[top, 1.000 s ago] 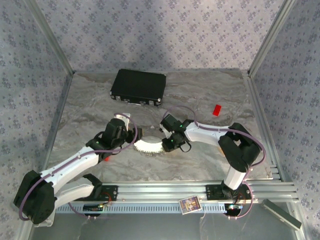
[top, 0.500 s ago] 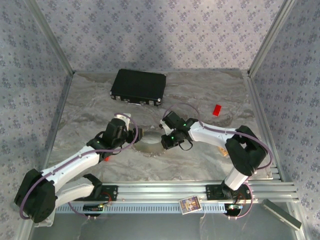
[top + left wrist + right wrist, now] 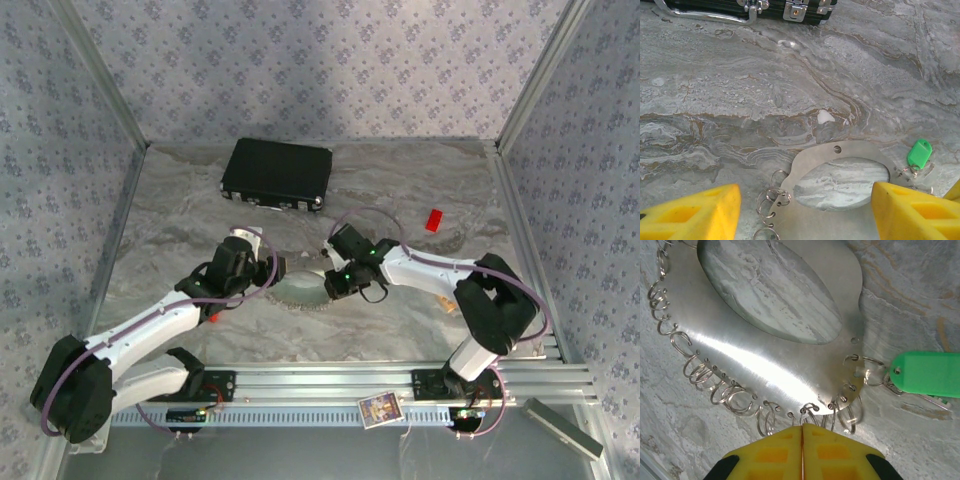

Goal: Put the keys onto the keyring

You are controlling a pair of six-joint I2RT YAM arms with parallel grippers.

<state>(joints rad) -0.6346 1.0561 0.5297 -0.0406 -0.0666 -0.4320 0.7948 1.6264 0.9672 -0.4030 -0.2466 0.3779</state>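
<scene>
Keyring lies flat between your two grippers

Down at the near rail you have a small picture card (image 3: 380,409). A bit up from it, a tiny red thing (image 3: 212,318) peeks out beside your left arm. It is too small to tell what it is.

In the middle of the table (image 3: 400,330) lies the keyring (image 3: 765,355). It is a flat shiny metal plate with a big egg-shaped hole, and lots of small wire rings (image 3: 700,372) hang along its edge.

Your left gripper (image 3: 805,190) comes at it from the left. Its yellow fingers stand wide apart, with the plate on the table between them. It holds nothing.

Your right gripper (image 3: 802,427) comes from the right. Its yellow fingers are pressed tight together, right at the plate's edge where the small rings sit. You cannot tell if a ring is pinched there.

The green key (image 3: 927,372) lies just beside the plate, and its tag is hooked on one small ring.

Farther back on the right lies a red block (image 3: 433,220). At the far end sits a black case (image 3: 277,173), closed.
</scene>
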